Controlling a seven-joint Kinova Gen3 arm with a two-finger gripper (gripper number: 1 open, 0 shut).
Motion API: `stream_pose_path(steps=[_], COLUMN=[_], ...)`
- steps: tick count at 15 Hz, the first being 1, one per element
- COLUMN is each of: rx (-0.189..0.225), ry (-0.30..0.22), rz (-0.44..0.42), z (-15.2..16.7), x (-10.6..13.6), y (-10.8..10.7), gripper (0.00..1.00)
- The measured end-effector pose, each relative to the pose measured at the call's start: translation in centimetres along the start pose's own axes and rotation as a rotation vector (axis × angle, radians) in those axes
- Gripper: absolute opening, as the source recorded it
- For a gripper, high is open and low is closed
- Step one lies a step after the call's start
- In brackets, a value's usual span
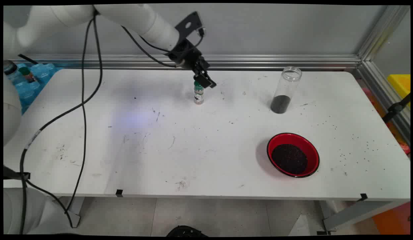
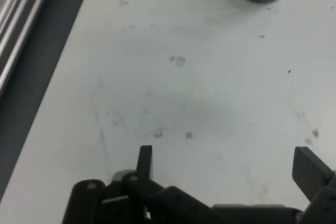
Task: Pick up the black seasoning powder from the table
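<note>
**Op A:** Going left to right from my seat. At the far left edge of the worktop there's some crumpled blue plastic with a couple of bottles in it, off the surface and out of the way. Then open white surface until the small green-capped bottle, upright near the back rail.

**Op B:** And the gripper?

**Op A:** The gripper hangs just above and slightly right of that bottle's cap. In the hand view the fingers stand wide apart with bare worktop between them, holding nothing.

**Op B:** How would that bottle handle?

**Op A:** My guess: light, rigid, smooth-sided, so slippery and easy to tip. I'd close on the body below the cap rather than on the cap itself. I can't tell what's inside.

**Op B:** Further right?

**Op A:** A tall clear jar, lid off, with dark grains in the bottom, well apart from the bottle. Nearer me, a red bowl holding more dark grains, and loose grains scattered toward the right edge.

**Op B:** Room to move?

**Op A:** Plenty across the middle and front left. The rail is close behind the bottle, so I'd treat that side as tight.
</note>
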Motion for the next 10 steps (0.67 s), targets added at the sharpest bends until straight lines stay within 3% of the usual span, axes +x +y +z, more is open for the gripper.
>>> stream_pose_path(steps=[10], rx=[-0.069], ry=[0.047], rz=[0.058], z=[6.0], x=[1.8], y=[-0.5], gripper=[1.00])
